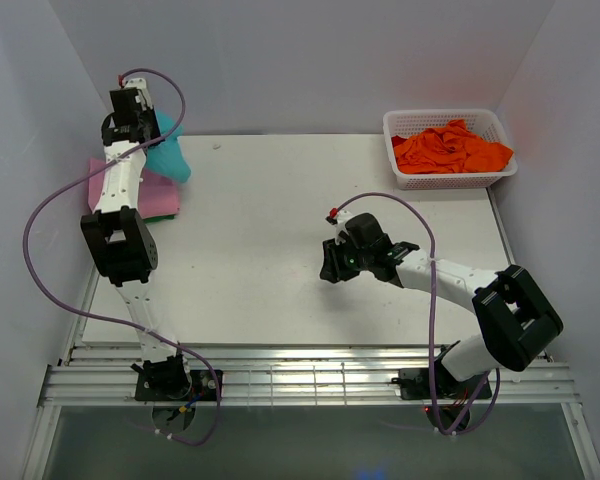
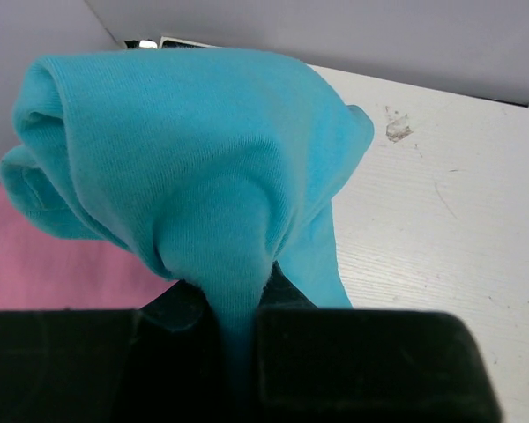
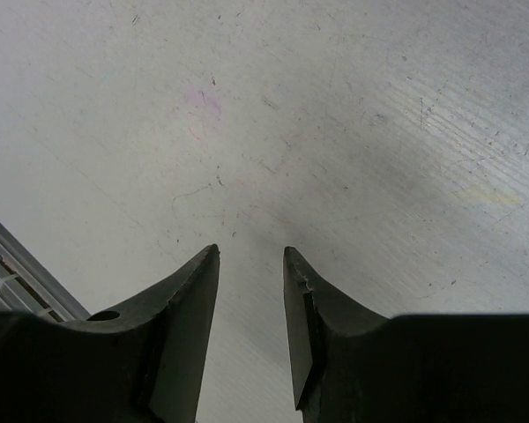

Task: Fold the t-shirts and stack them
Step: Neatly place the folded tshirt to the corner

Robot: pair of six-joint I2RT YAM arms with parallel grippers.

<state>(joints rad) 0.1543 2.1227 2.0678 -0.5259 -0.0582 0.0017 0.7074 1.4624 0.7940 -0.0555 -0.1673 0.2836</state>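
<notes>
Currently, the teal t-shirt (image 2: 194, 159) was held bunched, pinched in the left hand (image 2: 238, 300), by the pink t-shirt (image 2: 44, 264) at the far left of the tabletop (image 1: 260, 220). The right hand (image 3: 251, 260) was found partly open and empty over mid-tabletop. The orange t-shirts (image 1: 450, 148) were heaped in the white basket (image 1: 405, 182).

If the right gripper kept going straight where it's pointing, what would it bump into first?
Probably the bare white table top. The right gripper angles down toward it with its jaws open and empty, and nothing else shows ahead of it.
</notes>
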